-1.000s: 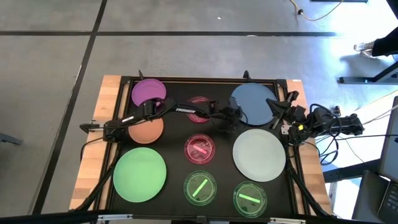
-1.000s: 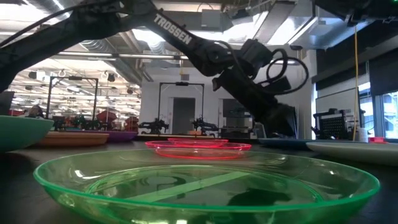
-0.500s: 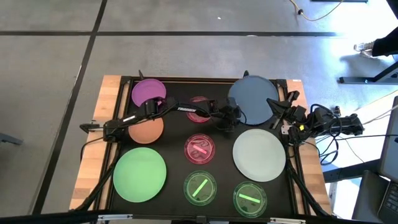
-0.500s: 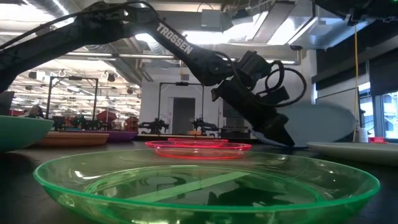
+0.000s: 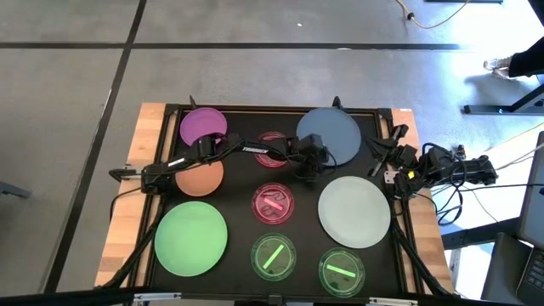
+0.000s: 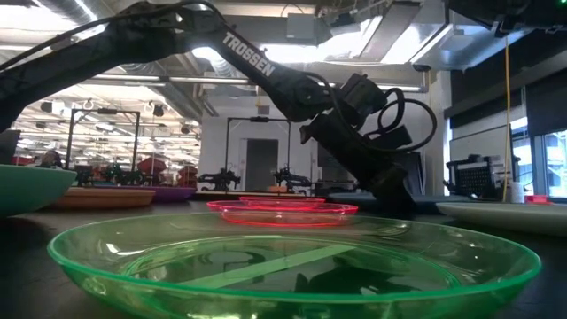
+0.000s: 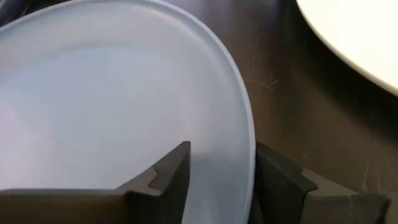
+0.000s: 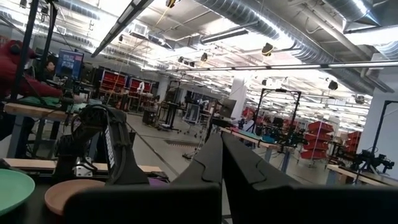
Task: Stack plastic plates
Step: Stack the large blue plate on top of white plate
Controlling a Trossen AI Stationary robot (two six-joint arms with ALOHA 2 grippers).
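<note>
The large blue plate [image 5: 336, 132] [image 7: 112, 93] sits at the table's far side, right of centre. My left gripper [image 5: 311, 163] [image 6: 394, 199] [image 7: 217, 155] is at its near-left rim, shut on it. The white plate [image 5: 354, 211] lies flat just nearer, and the large green plate [image 5: 191, 240] lies near left. The purple plate [image 5: 204, 126] and orange plate [image 5: 200, 177] lie at the left. Two small pink plates [image 5: 273, 204] and two small green plates [image 5: 273, 257] lie in the middle. My right gripper [image 5: 374, 168] [image 8: 222, 149] waits shut at the right edge. My left gripper pinches the blue plate's rim [image 7: 247, 155] on the side nearest the table's centre. One finger [image 7: 171, 171] lies over the plate's upper face and the other [image 7: 277, 177] stands outside the rim. The fingers come slanting down from the table's left. The plate lies close to level; whether it is clear of the table I cannot tell.
My left arm stretches from the left edge across the orange plate and the far pink plate [image 5: 272, 146]. The white plate's rim [image 7: 360, 31] is close to the blue plate. Cables and my right arm's base crowd the right edge [image 5: 425, 166].
My left gripper has drawn back toward the table's left with the blue plate's rim in its fingers. The plate first tipped up at that rim, then came down near level, and now sits a little further left than before.
</note>
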